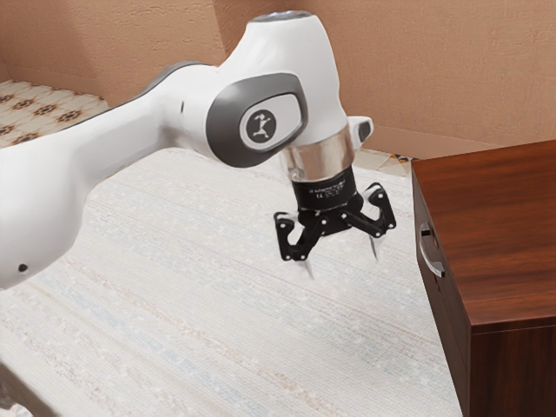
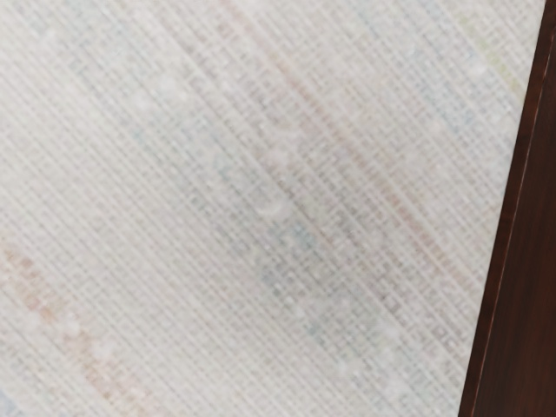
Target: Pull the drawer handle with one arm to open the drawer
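Claw (image 1: 343, 262), spread wide and empty, should swing level with the drawer handle (image 1: 431, 250), straddle its bar, then close squarely.

No word or number legible; dark emblem (image 1: 260, 125) in a white disc on the arm's (image 1: 104, 165) grey joint cap (image 1: 224, 111); tiny white print (image 1: 323, 189) on the gripper's (image 1: 343, 263) black body, unreadable.

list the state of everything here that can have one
gripper: open, empty, above the rug
drawer: looks shut, front flush with the cabinet
handle: untouched, at the exterior view's right of the gripper, apart from it
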You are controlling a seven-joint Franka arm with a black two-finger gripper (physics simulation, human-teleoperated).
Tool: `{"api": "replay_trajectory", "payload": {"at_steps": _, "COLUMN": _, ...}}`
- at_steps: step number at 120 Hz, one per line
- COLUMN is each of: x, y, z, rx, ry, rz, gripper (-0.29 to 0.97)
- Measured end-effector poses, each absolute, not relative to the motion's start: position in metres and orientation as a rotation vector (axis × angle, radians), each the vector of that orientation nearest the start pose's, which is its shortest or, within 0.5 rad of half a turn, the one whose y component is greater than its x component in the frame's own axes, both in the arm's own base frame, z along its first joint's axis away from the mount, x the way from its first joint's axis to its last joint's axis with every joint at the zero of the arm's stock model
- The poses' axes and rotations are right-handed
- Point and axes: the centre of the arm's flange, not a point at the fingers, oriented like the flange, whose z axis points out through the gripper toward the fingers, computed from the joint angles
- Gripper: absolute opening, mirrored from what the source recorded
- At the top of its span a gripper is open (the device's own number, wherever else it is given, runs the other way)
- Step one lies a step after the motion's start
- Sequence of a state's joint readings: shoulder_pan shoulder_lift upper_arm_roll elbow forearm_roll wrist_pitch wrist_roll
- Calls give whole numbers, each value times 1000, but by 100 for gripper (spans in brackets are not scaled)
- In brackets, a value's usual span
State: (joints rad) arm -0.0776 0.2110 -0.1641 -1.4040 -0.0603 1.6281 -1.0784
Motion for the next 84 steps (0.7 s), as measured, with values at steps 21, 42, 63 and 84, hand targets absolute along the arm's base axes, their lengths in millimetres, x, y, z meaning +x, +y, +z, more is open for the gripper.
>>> {"api": "replay_trajectory", "payload": {"at_steps": 21, "x": 611, "y": -152, "z": 593, "rx": -2969, "ry": -1383, "rz": -2, "gripper": 68}}
{"api": "replay_trajectory", "payload": {"at_steps": 42, "x": 613, "y": -160, "z": 595, "rx": -2986, "ry": -1421, "rz": -37, "gripper": 68}}
{"api": "replay_trajectory", "payload": {"at_steps": 63, "x": 617, "y": -159, "z": 580, "rx": -2983, "ry": -1450, "rz": -57, "gripper": 68}}
{"api": "replay_trajectory", "payload": {"at_steps": 84, "x": 620, "y": -165, "z": 579, "rx": -3026, "ry": -1428, "rz": -118, "gripper": 68}}
